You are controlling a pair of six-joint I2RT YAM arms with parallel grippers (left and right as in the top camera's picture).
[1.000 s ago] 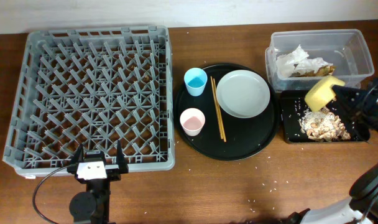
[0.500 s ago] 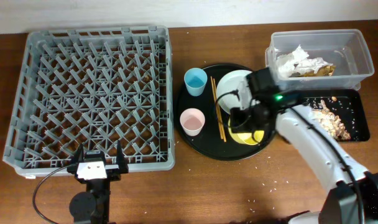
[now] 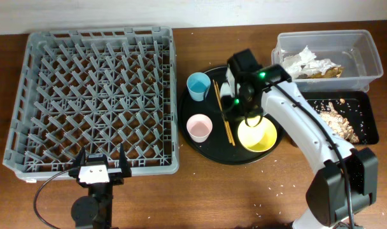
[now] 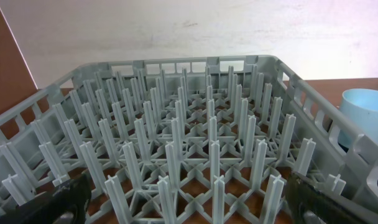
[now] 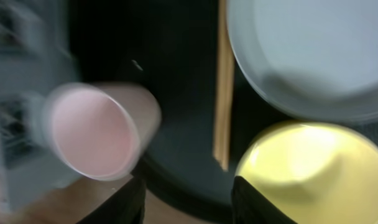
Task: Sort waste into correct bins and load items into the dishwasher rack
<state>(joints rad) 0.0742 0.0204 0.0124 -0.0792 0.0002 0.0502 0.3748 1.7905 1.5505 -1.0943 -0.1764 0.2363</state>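
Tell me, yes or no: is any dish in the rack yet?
No, the rack shows only bare pegs; the pink cup and yellow bowl sit on the round black tray.

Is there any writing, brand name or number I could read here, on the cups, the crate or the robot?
None: no readable text in any view.
The grey plastic grid crate, small light-blue cup, small pink cup and clear plastic tub are plain.
The robot shows only a green light, no lettering.

A grey grid-patterned rack (image 3: 98, 95), yellow bowl (image 3: 257, 135), pink cup (image 3: 198, 128) and light-blue cup (image 3: 199, 85) are shown, with a round black tray (image 3: 209, 149) on a brown wood-grain counter (image 3: 244, 191).
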